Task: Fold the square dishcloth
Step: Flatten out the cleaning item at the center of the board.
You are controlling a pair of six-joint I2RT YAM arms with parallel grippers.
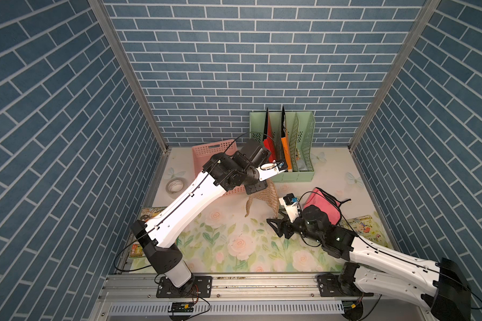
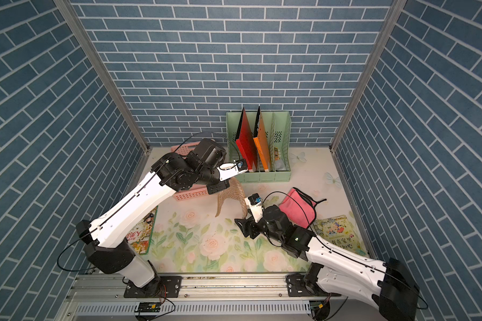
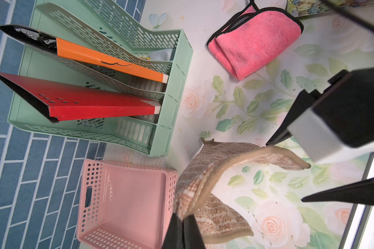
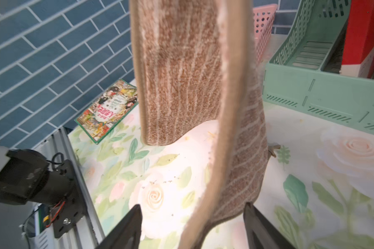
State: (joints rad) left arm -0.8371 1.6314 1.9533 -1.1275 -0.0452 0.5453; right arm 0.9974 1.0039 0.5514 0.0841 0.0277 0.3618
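The square dishcloth [image 1: 265, 198], tan with pale stripes, hangs above the table in an arch. My left gripper [image 3: 183, 220] is shut on its top edge, above the floral mat near the pink basket; in a top view this gripper [image 1: 263, 187] sits just under the left wrist. One lower corner of the dishcloth [image 4: 177, 75] dangles free, and the other corner hangs down between the jaws of my right gripper [image 4: 192, 212]. Those jaws stand open and wide apart, with one fingertip [image 4: 248, 208] close to the cloth's corner. In both top views the right gripper [image 2: 242, 217] is low, beside the hanging cloth.
A pink basket [image 1: 214, 155] lies behind the left arm. A green file rack [image 1: 298, 172] holding red and orange folders stands at the back. A folded pink towel [image 1: 322, 205] lies right of the right wrist. Books [image 2: 337, 230] [image 2: 142, 236] lie at both sides, and a tape roll [image 1: 175, 185] at the left.
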